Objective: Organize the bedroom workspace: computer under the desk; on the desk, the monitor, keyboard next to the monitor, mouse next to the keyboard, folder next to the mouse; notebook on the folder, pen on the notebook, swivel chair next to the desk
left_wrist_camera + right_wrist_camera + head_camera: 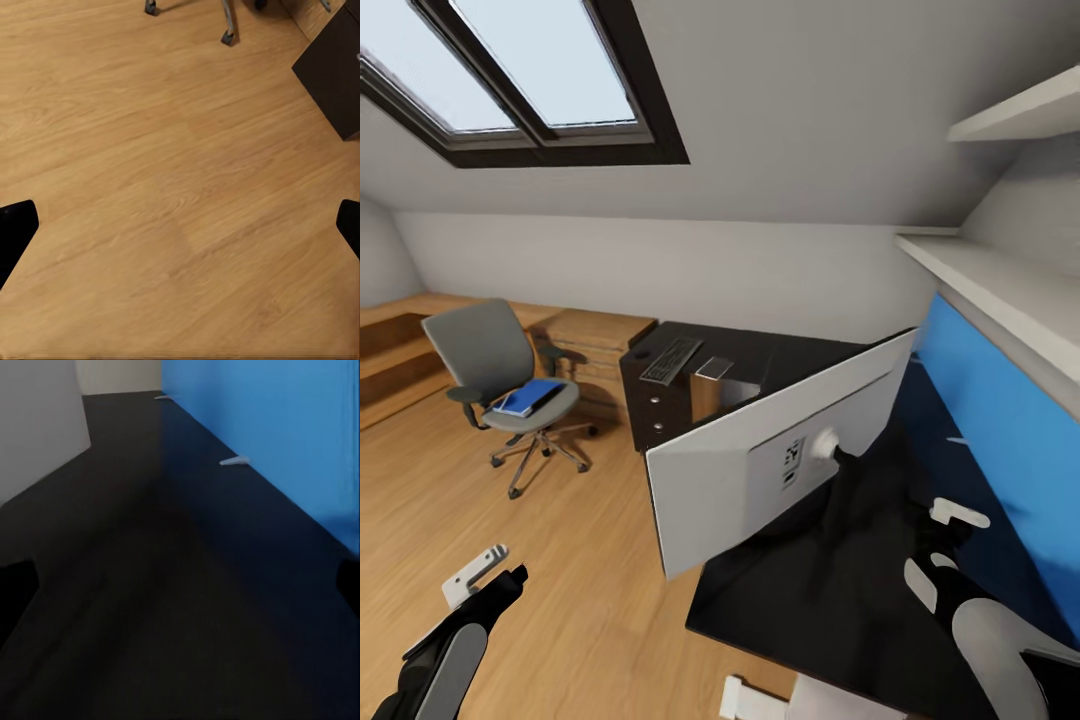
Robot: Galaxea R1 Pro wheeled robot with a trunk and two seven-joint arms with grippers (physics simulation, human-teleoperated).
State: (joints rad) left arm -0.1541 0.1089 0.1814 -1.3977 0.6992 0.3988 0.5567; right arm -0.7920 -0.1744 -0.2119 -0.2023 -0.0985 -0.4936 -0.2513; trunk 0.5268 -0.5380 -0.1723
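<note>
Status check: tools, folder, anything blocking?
Left tool open over bare floor; right tool open above desk. Folder on chair, across the room. Monitor on desk, white back facing us, between right tool and keyboard.

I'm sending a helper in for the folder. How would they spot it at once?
Under the skylight, find the grey swivel chair on the wood floor left of the black desk. The folder lies flat on its seat, the only bright-blue thing there.
</note>
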